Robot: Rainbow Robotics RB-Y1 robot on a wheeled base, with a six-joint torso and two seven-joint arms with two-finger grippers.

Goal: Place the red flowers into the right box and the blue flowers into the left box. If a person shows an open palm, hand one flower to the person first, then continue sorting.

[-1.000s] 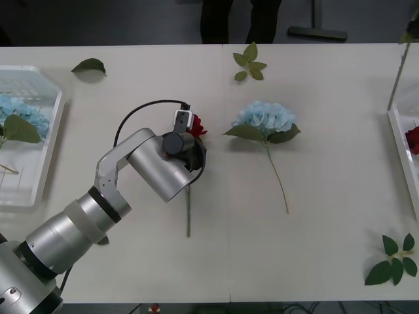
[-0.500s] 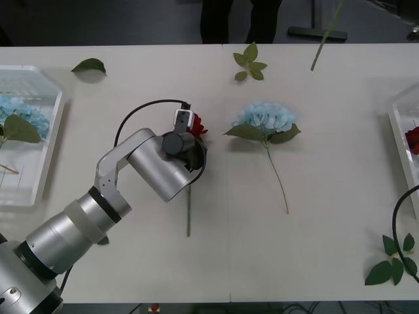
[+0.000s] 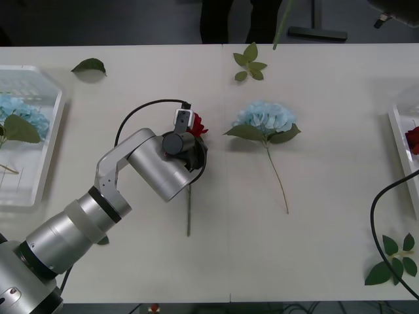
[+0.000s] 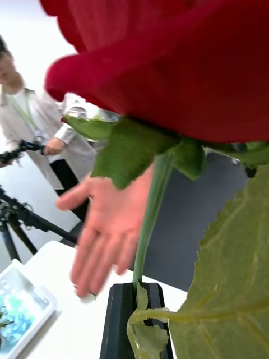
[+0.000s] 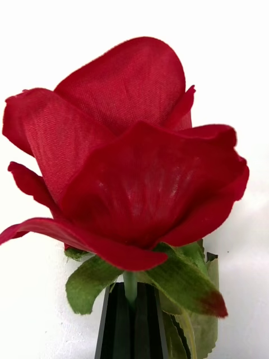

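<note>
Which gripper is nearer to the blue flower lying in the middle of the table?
Left. The left gripper sits on the table beside the blue flower, shut on a rose. The right gripper holds another rose up beyond the table's far edge.

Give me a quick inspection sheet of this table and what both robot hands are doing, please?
Surface: white table, two panels joined down the middle.
Job's things: blue flower lying mid-table; another in the left box; a red flower in the right box.
Clutter: loose leaf sprigs, single leaf.
Hands: left hand shut on a red rose at the table; right hand shut on a second rose's stem, raised beside an open palm.
Cables: black loop at the right edge.
Surroundings: dark-trousered legs, a tripod.
</note>
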